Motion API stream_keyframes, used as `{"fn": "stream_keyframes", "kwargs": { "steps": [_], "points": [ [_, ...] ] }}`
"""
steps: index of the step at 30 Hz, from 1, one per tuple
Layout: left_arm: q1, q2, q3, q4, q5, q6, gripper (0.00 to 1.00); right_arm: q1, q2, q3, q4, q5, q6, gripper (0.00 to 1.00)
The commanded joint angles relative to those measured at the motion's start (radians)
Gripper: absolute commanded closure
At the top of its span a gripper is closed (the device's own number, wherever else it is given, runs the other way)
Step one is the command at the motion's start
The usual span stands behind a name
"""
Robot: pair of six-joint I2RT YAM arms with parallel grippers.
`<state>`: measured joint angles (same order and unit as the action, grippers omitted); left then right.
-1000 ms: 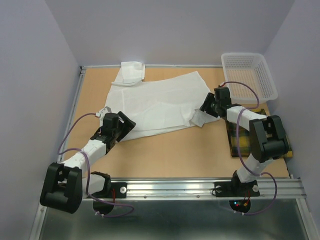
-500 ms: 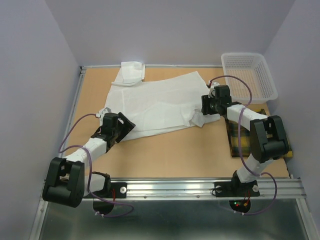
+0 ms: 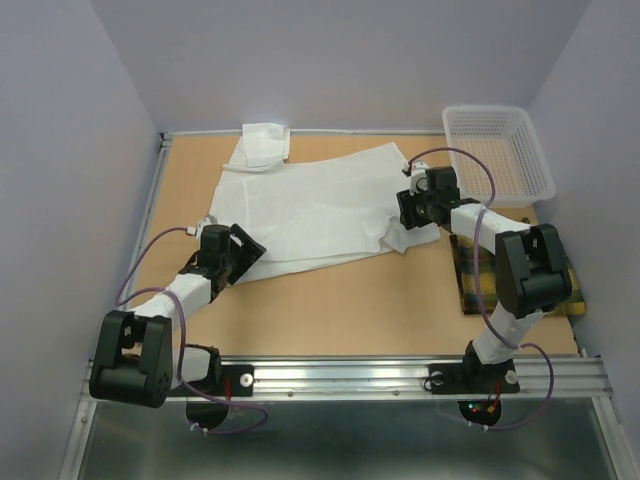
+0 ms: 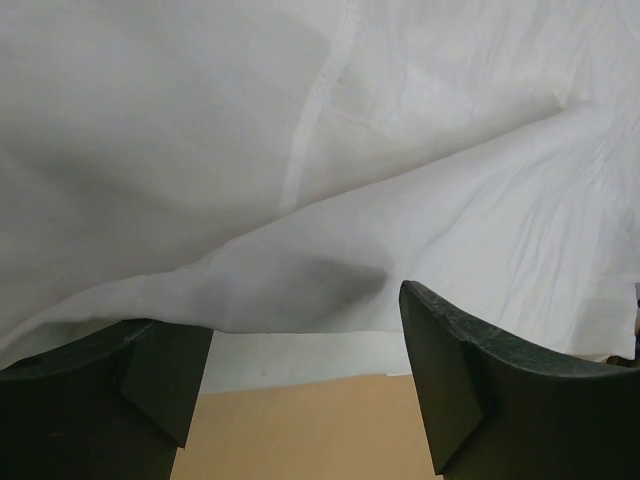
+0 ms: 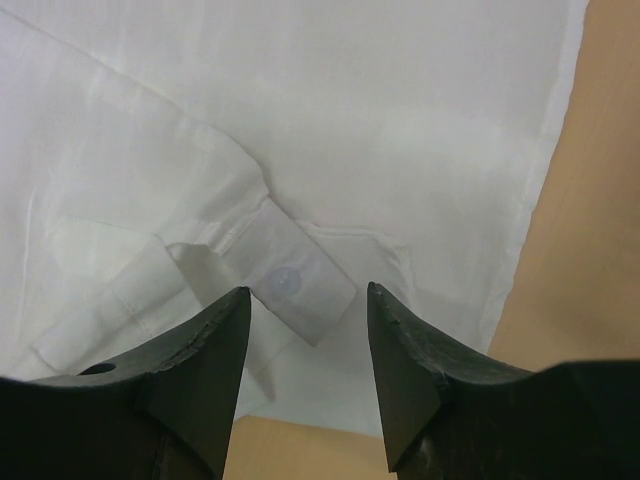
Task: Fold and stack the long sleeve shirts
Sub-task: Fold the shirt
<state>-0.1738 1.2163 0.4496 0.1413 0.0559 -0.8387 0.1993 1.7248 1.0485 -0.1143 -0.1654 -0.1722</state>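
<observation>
**Top external.** White mesh basket sits at the tabletop's 1–2 o'clock corner. Inside it only the mesh floor shows, tan coming through.
- White shirt is spread flat across the far centre. Its long axis runs about 9 to 3 o'clock, with the right end swung a little toward 2.
- A small folded white part lies at the shirt's 11 o'clock corner, against the far edge. I cannot tell whether it is collar or sleeve.
- Plaid shirt lies folded flat at 4 o'clock, long axis 12 to 6, partly hidden under the right arm.
- Left fingers are at the white shirt's 7 o'clock corner. Right fingers are at its 4 o'clock edge, beside a bunched bit of cloth.
- Finger spread is not readable from this view.

**Left wrist.** The fingers stand wide apart, released, with nothing between them. The white hem crosses just beyond the tips, and bare tabletop shows in the gap. A stitched seam runs up the cloth, which the top view does not resolve.

**Right wrist.** The fingers stand partway apart, clamped on nothing. A buttoned cuff lies on the white cloth just past the gap. The shirt's edge and a tabletop strip show at 3 o'clock.
</observation>
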Motion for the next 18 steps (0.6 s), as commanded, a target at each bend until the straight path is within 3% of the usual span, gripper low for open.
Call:
{"fn": "stream_keyframes", "kwargs": {
  "steps": [1, 10, 16, 18],
  "points": [
    [0.022, 0.008, 0.031, 0.043, 0.019, 0.024, 0.16, 0.011, 0.028, 0.077, 0.007, -0.013, -0.042, 0.45],
    [0.076, 0.023, 0.034, 0.061, 0.054, 0.035, 0.16, 0.031, 0.065, 0.102, -0.004, -0.040, -0.055, 0.58],
    [0.123, 0.035, 0.032, 0.066, 0.093, 0.036, 0.16, 0.035, 0.070, 0.096, -0.016, -0.002, -0.076, 0.58],
    [0.134, 0.041, 0.031, 0.066, 0.101, 0.038, 0.16, 0.035, 0.062, 0.094, -0.024, 0.017, -0.092, 0.53]
  ]
}}
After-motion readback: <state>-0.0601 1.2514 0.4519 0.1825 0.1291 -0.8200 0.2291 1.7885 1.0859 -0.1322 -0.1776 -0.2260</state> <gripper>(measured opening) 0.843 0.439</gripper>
